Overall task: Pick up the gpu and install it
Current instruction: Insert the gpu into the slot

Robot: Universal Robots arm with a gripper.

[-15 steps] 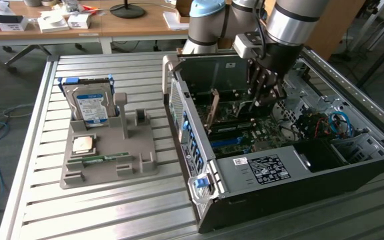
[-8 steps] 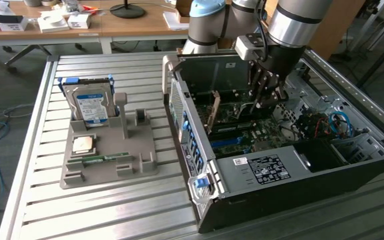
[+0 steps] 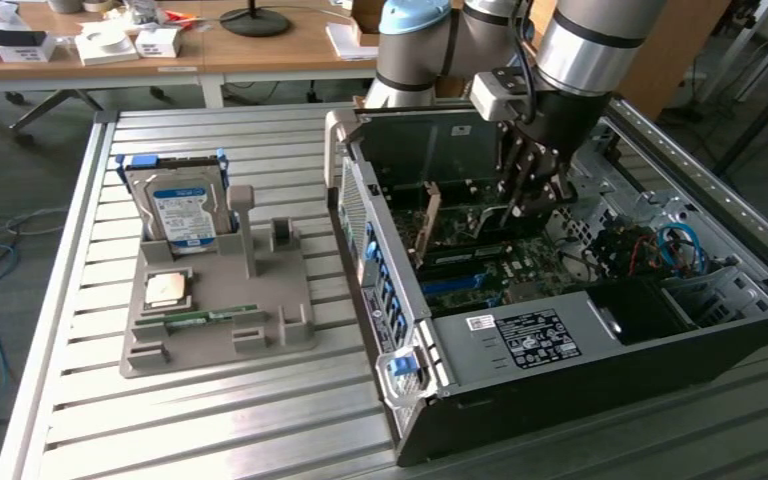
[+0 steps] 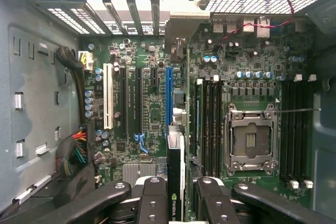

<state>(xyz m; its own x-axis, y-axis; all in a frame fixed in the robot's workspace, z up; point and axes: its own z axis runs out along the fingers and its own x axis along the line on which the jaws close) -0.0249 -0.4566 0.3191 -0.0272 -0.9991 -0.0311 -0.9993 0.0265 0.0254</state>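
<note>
The gripper (image 3: 539,192) is reaching down into the open computer case (image 3: 624,410) lying on the bench (image 3: 224,420), its fingers (image 4: 152,200) clamping the gpu (image 4: 175,174) from both sides. In the wrist view the card is hanging edge-on over the motherboard (image 4: 152,119), just beside the long blue slot (image 4: 169,95). Whether its lower edge is touching a slot is hard to judge. A white slot (image 4: 107,103) and several black ones are lying on one side of the card, with the memory slots (image 4: 210,124) and the bare processor socket (image 4: 249,140) on the other. A bundle of coloured wires (image 4: 79,150) is crowding the case wall nearby. Well apart on the bench, a grey holder (image 3: 244,330) is carrying a hard drive (image 3: 184,212), a processor chip (image 3: 168,290) and a memory stick (image 3: 205,317).
</note>
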